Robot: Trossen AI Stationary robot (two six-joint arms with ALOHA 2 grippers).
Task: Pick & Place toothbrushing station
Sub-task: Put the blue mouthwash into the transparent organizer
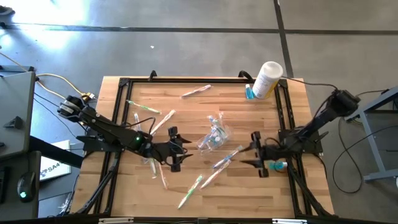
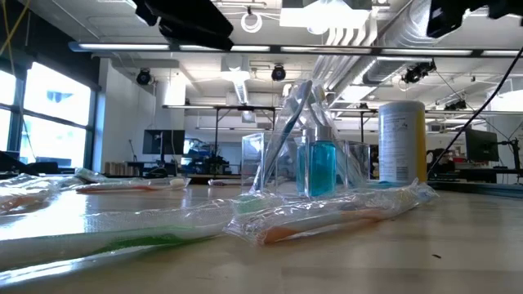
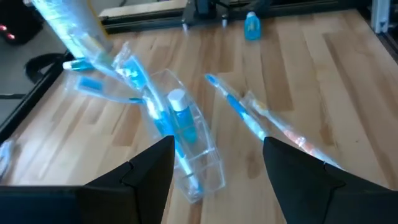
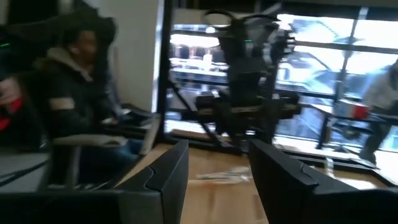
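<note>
A clear plastic holder (image 1: 214,134) with a teal bottle and toothbrushes inside lies on the wooden table between my two grippers. It also shows in the left wrist view (image 3: 180,124) and the low view (image 2: 315,159). Several slim wrapped toothbrushes lie loose around it, such as one (image 1: 227,158) near my right gripper and one (image 1: 196,91) at the far side. My left gripper (image 1: 181,149) is open and empty just left of the holder, its fingers (image 3: 143,174) pointing at it. My right gripper (image 1: 254,154) is open and empty just right of the holder.
A white canister (image 1: 267,79) and a small teal bottle (image 1: 250,92) stand at the table's far right. Another teal bottle (image 1: 278,165) lies by the right arm. A black frame (image 1: 124,84) borders the table. A seated person (image 4: 68,81) shows beyond the table.
</note>
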